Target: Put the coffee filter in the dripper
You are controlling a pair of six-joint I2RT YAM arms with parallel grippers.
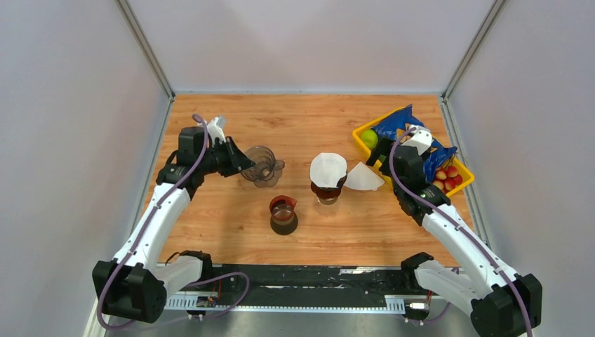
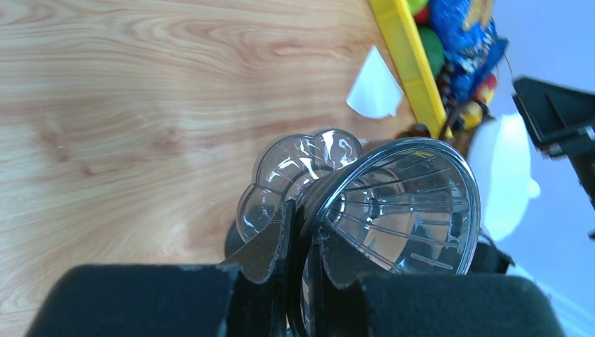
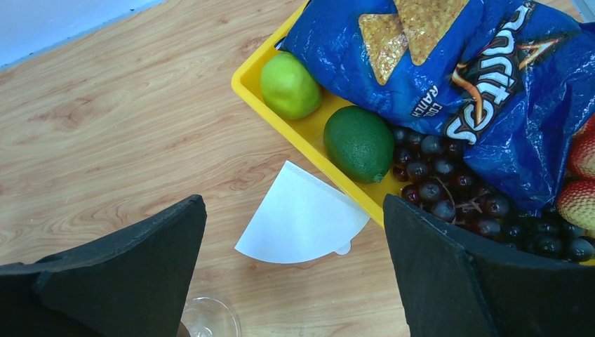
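The right gripper (image 3: pixel 291 203) stands wide open, its two black fingers (image 3: pixel 119 274) filling the lower left and lower right corners of the frame. Between them a white coffee filter (image 3: pixel 302 221), folded flat into a fan shape, lies on the wooden table (image 3: pixel 105 140) with a straight edge against the yellow tray (image 3: pixel 309 137). The tray, at upper right, holds a yellow-green fruit (image 3: pixel 289 86), a dark green fruit (image 3: pixel 359 142), dark grapes (image 3: pixel 435 175), a blue chip bag (image 3: pixel 456 77) and red berries (image 3: pixel 581 175) at the right edge. A clear glass rim (image 3: pixel 210 319) shows at the bottom beside the left-hand finger.
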